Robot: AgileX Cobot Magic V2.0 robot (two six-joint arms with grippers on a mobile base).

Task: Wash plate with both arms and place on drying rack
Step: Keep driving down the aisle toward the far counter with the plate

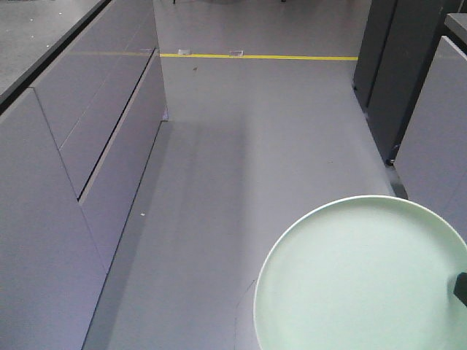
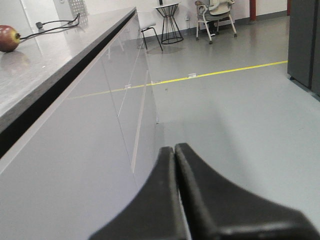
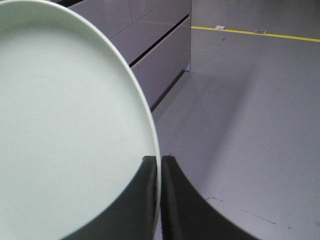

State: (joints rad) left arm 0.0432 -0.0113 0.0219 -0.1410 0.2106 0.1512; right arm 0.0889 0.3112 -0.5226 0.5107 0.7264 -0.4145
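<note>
The pale mint-green plate (image 1: 365, 281) fills the lower right of the front view, held over the grey floor. In the right wrist view the plate (image 3: 65, 125) covers the left half. My right gripper (image 3: 158, 162) is shut on its rim, one black finger on each face. Only a small black bit of that gripper (image 1: 460, 288) shows at the plate's right edge in the front view. My left gripper (image 2: 174, 150) is shut with nothing between its fingers, low beside the cabinet fronts. The drying rack is out of view.
Grey cabinet fronts (image 1: 95, 146) run along the left under a steel counter (image 2: 45, 65) carrying a red apple (image 2: 9, 38) and a cable. Dark cabinets (image 1: 398, 65) stand at the right. A yellow floor line (image 1: 255, 56) crosses behind. Chairs and a small table (image 2: 170, 20) stand far back.
</note>
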